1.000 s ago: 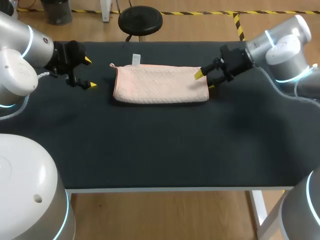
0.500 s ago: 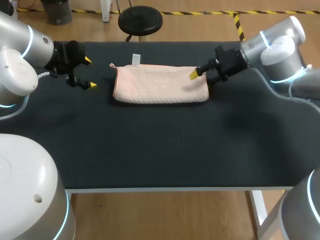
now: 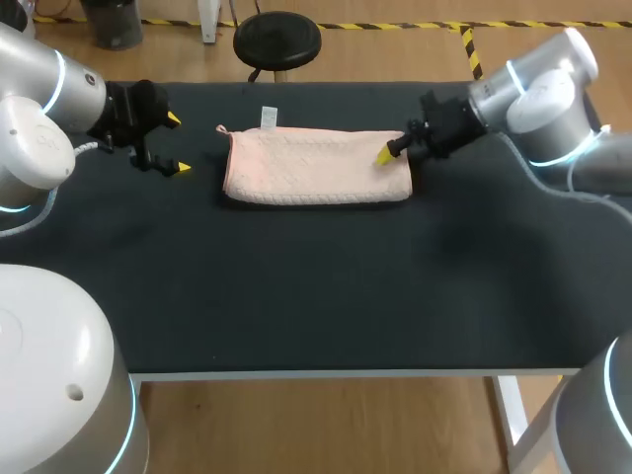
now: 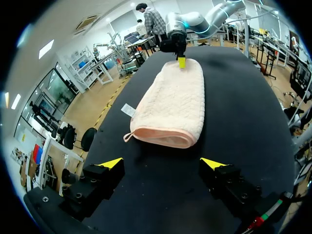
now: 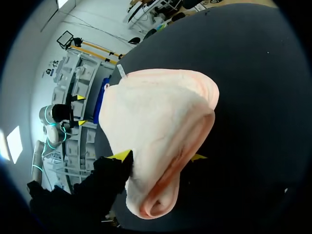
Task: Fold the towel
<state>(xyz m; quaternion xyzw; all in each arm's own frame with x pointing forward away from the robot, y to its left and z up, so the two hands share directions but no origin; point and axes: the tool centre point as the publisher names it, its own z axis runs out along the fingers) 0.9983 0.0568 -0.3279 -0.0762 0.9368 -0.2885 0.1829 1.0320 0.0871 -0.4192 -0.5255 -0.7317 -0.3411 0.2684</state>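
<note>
Desk (image 3: 316, 296): dark mat over the whole top, both arms coming in over its far half.

Towel (image 3: 306, 168): pale pink, textured, already folded into a long flat band. It lies on the far half of the desk, near the middle, long side running left to right, rounded fold along the near edge. It sits between the two tools.

Right arm: reaches in from the far right corner. Right tool (image 5: 159, 156) set wide and low over the towel's right end. One yellow tip rests on top of the cloth, and the other is just past the folded edge, so the end of the towel lies between the fingers.

Left arm: at the far left edge. Left tool (image 3: 179, 144) wide with nothing in it, above the mat, well apart from the towel's left end and pointed at it.

Small bits: white label (image 3: 268, 118) sticking out from the towel's far edge, and a thin loop (image 3: 221, 128) at its far left corner.
</note>
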